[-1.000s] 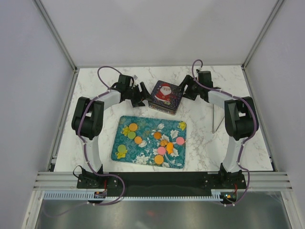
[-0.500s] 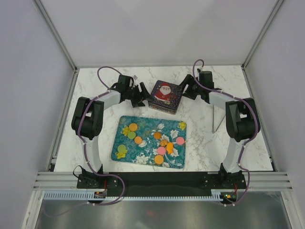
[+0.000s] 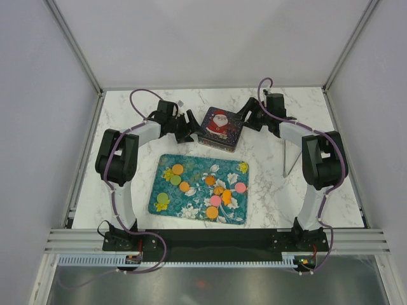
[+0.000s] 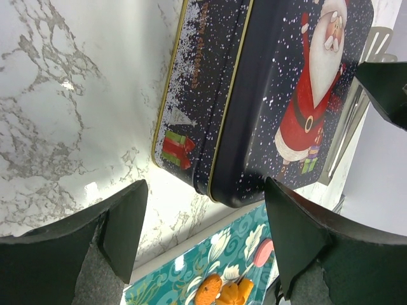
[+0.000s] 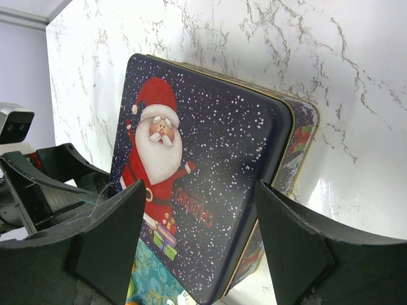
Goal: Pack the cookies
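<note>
Several cookies lie on a teal floral tray point(image 3: 191, 166): orange discs point(image 3: 178, 169), a green disc point(image 3: 163, 197), pink discs point(image 3: 240, 187) and a yellow flower shape point(image 3: 243, 167). Behind the tray sits a dark Santa tin point(image 3: 220, 129) with its lid on. My left gripper point(image 3: 189, 125) is open at the tin's left side. Its wrist view shows the tin point(image 4: 267, 95) ahead of the gripper point(image 4: 203, 235), with an orange cookie point(image 4: 213, 289) and a pink cookie point(image 4: 262, 251) below. My right gripper point(image 3: 245, 121) is open at the tin's right side, and the tin point(image 5: 210, 171) reaches between the fingers point(image 5: 111, 241).
A pair of metal tongs lies on the marble table point(image 3: 127, 203) to the right of the tin. Grey enclosure walls point(image 3: 44, 127) close in the sides and back. The left gripper point(image 5: 38, 184) shows across the tin in the right wrist view.
The right arm has shifted slightly beside the tin. The left arm, tin, tray and cookies have not moved.
</note>
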Motion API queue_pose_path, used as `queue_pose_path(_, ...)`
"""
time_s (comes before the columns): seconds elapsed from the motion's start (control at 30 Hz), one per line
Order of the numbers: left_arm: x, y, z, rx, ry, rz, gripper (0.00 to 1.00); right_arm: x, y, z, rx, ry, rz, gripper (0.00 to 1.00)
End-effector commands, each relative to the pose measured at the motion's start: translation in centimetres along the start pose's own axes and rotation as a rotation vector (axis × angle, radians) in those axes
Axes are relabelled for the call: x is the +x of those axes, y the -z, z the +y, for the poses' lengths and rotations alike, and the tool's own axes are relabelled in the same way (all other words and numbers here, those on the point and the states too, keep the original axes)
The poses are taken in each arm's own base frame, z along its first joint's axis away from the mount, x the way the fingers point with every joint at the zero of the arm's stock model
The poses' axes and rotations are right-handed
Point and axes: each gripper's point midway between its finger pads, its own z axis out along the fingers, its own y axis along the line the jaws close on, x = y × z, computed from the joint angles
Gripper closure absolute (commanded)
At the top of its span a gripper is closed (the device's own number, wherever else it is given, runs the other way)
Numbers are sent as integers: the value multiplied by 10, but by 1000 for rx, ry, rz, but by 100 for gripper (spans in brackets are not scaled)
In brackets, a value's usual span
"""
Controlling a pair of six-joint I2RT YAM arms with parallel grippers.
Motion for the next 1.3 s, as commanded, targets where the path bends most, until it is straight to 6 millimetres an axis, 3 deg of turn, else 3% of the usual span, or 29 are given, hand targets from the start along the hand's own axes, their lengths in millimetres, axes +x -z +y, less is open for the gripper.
queue_pose_path(0.0, 13, -4, 16, -30, -10, 33, 19, -9, 10, 21, -55, 48, -27, 23)
queue_pose_path(0.13, 21, -9, 25, -45, 5, 53, 19, -15, 18, 27, -46, 67, -39, 23)
queue_pose_path(0.17, 20, -11, 18, -20, 81, 51, 19, -15, 18, 28, -49, 72, -40, 23)
queue_pose_path(0.2, 9, -13, 6, 44, 44, 14, 61, -18, 22, 32, -49, 77, -45, 23)
queue_pose_path(0.4, 15, -18, 14, 41, 83, 4, 74, -21, 30, 46, -61, 103, -51, 23)
queue_pose_path(0.63, 21, -19, 15, 39, 92, 8, 78, -16, 27, 50, -64, 113, -29, 22)
queue_pose_path(0.9, 33, -23, 39, -52, 157, -8, 79, -6, 15, 49, -46, 122, 16, 22)
queue_pose_path(1.07, 45, -25, 51, -140, 172, -34, 68, 21, -6, 52, -26, 153, 93, 22)
queue_pose_path(1.27, 60, -28, 69, -213, 197, -34, 59, 35, -17, 45, 2, 148, 118, 22)
